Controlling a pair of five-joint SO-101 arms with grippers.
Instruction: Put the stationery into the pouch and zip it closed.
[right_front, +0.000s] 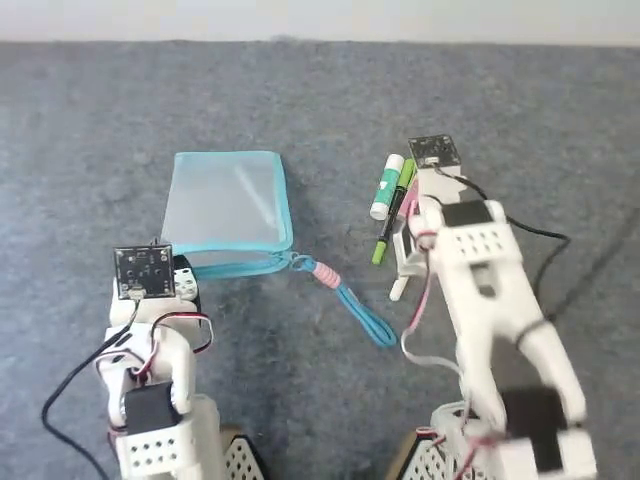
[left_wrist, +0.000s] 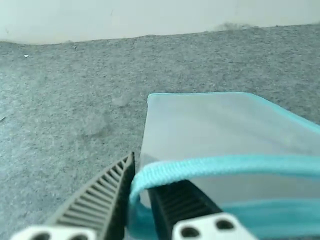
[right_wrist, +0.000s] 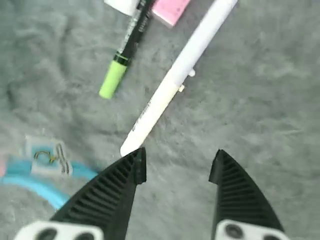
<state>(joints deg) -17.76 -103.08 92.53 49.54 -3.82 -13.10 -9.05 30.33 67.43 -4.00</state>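
My left gripper (left_wrist: 137, 185) pinches the pouch (left_wrist: 220, 125) rim. I'd lower the spread right gripper (right_wrist: 180, 152) squarely across the white pen (right_wrist: 175, 80), at the pouch's 3 o'clock.

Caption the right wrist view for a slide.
Open right gripper above the grey surface, close to a white pen's end; green marker and pink block lie beyond.

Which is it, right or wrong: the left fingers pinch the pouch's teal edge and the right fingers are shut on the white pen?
Wrong in one point. The right wrist view shows the right fingers open, with the white pen lying loose on the carpet by their tips. The left fingers do pinch the pouch's teal edge.
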